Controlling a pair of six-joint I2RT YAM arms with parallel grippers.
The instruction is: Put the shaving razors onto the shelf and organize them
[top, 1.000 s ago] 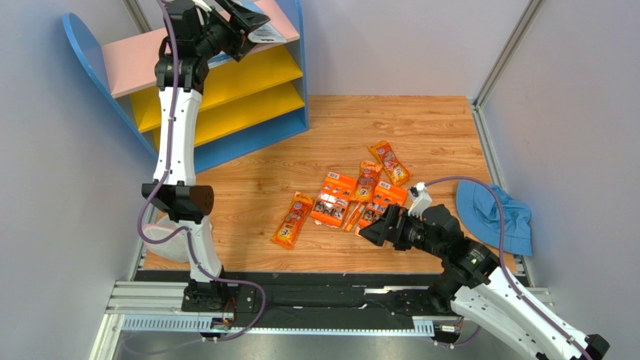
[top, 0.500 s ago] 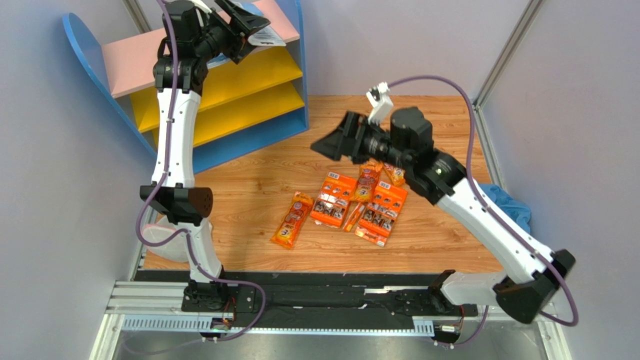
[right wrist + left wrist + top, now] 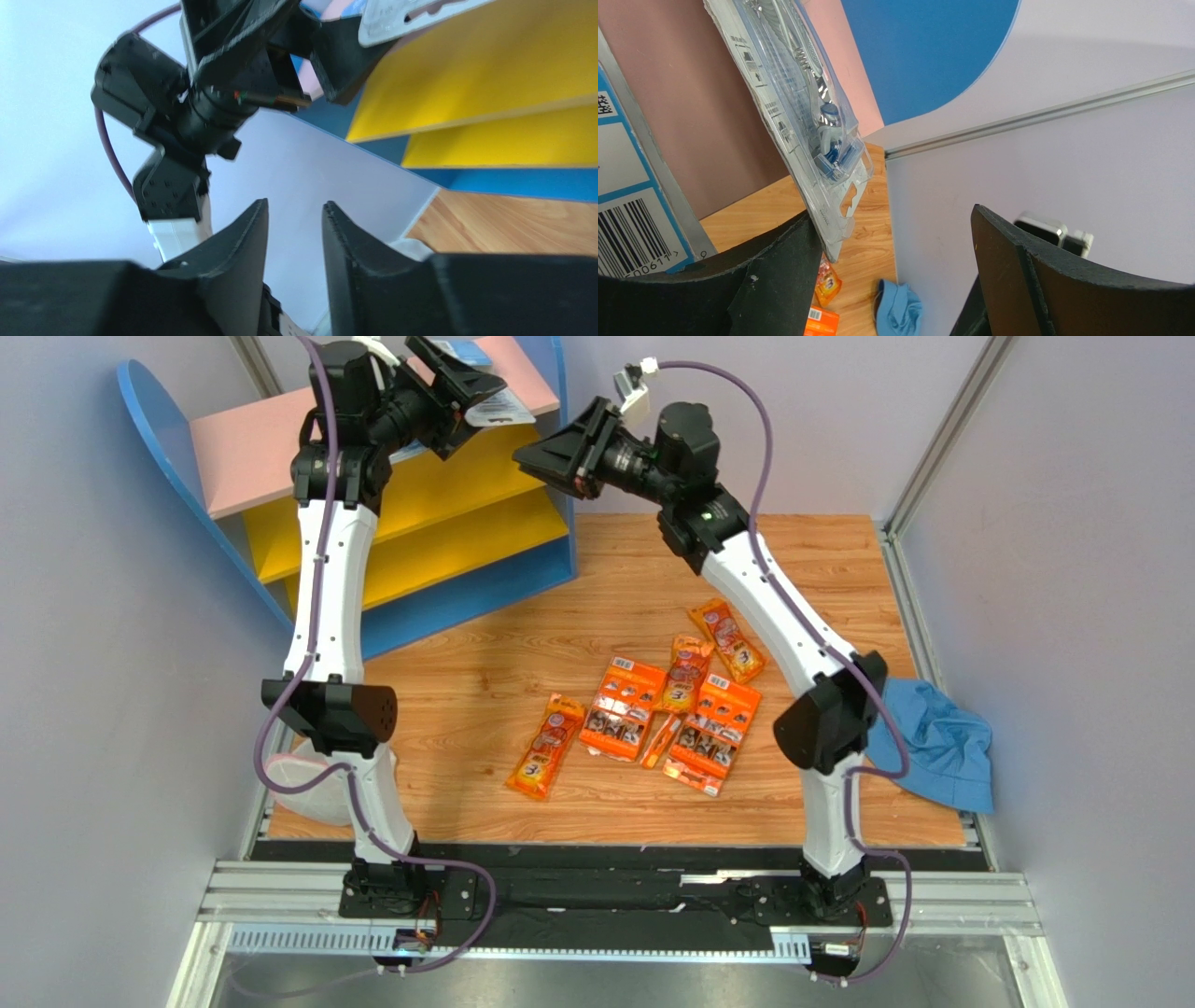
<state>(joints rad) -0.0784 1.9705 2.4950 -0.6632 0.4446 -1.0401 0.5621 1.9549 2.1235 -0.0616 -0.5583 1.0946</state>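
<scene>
Nearest, the orange packs (image 3: 627, 711) lie in a loose heap on the wooden table (image 3: 463, 686), well apart from the blue cloth (image 3: 933, 742); no gripper has hold of any of them. Further back, the right gripper (image 3: 296, 206) hangs in the air just off the shelf (image 3: 463, 595), its jaws drawn to a narrow gap with nothing between them. Furthest, the left gripper (image 3: 892, 218) is up at the pink top board (image 3: 253, 455) with its jaws spread wide. A clear blister pack (image 3: 808, 119) leans against one finger (image 3: 773, 280) rather than being pinched, next to another pack with a barcode (image 3: 626, 210). From the right wrist, the blister pack's hang-hole end juts out above the yellow boards (image 3: 463, 476), so this looks like the release. To do it well, nudge the blister pack flat and further onto the board, square with its neighbour, then draw the finger straight away so it drags nothing off. The right arm had better wait, since the two grippers are near each other.
</scene>
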